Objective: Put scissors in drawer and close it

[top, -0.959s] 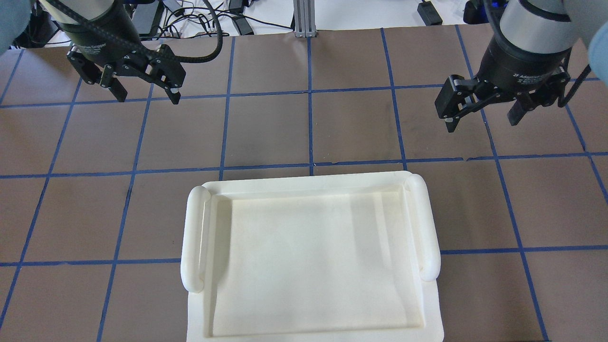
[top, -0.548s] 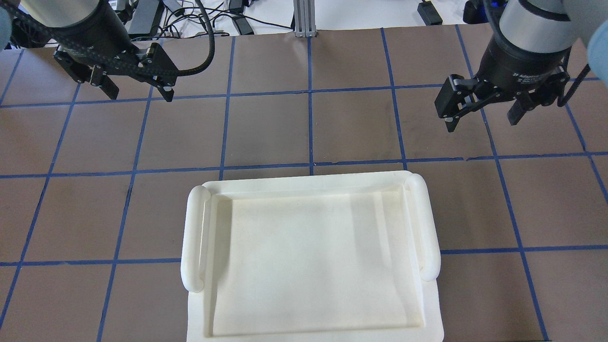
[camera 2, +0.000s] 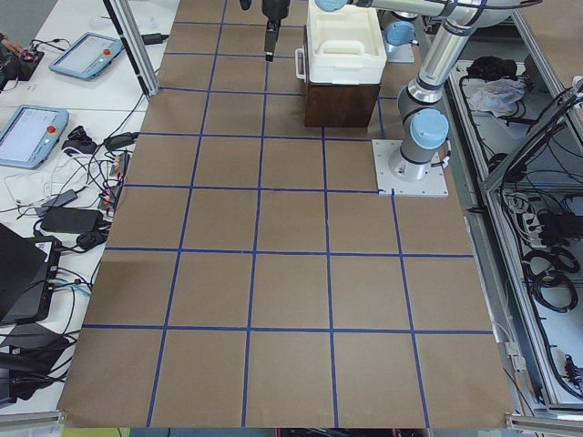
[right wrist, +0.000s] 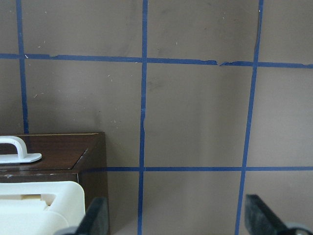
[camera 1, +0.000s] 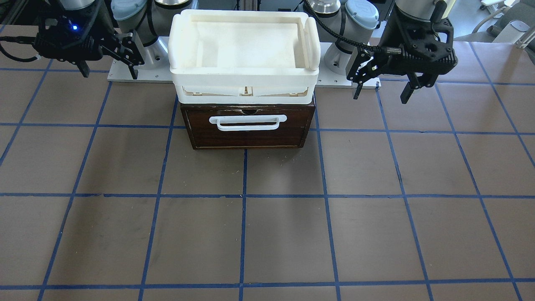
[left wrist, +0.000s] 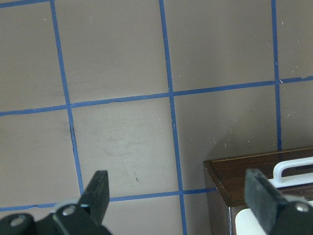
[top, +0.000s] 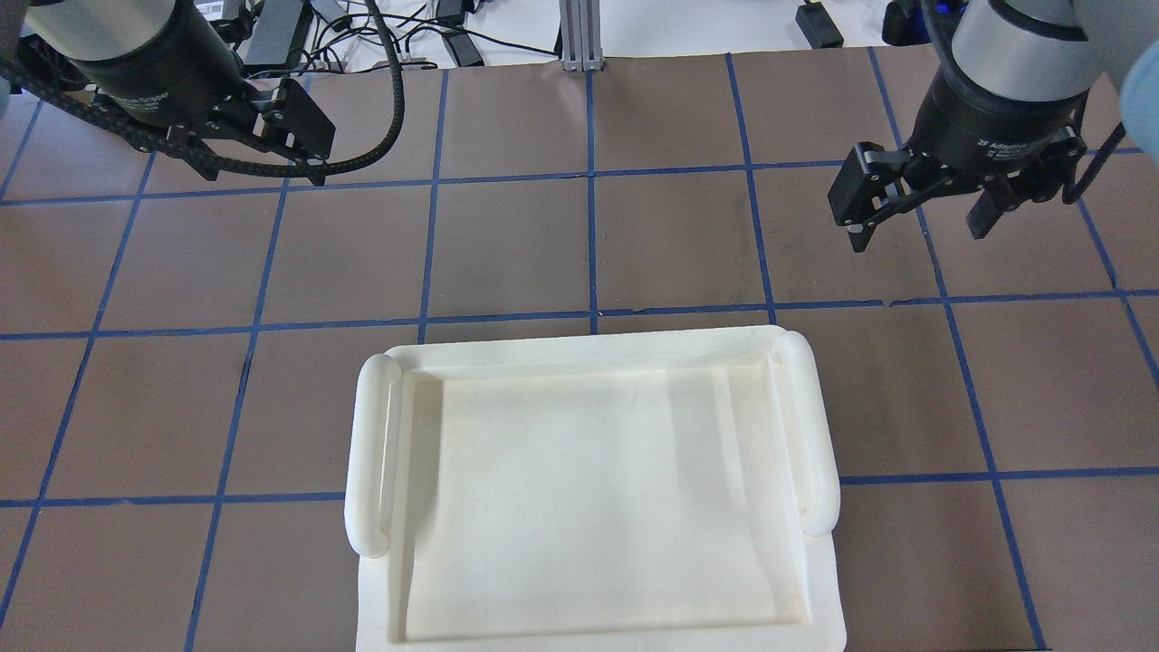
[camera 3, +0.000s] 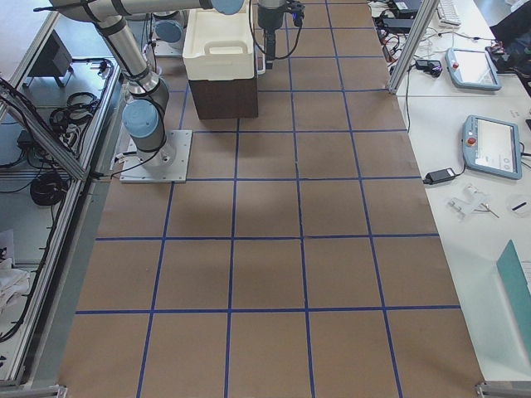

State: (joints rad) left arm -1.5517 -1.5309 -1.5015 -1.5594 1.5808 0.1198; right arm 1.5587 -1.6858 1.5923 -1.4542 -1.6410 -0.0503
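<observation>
Change: the left gripper (camera 1: 380, 97) has shifted toward the top left corner of the overhead view, while the right gripper (top: 916, 237) has kept its place.
Left gripper: its fingers (left wrist: 99, 193) are spread wide with nothing between them, above the bare table (camera 1: 376, 209) beside the drawer's corner.
Right gripper: jaws apart and empty, over the table on the drawer's other side.
Drawer (camera 1: 246, 134): pushed in, with its dark front and white bar handle (camera 1: 247, 121) facing away from the robot; it sits under the white foam tray (camera 1: 244, 79).
Scissors: they show in no view.
</observation>
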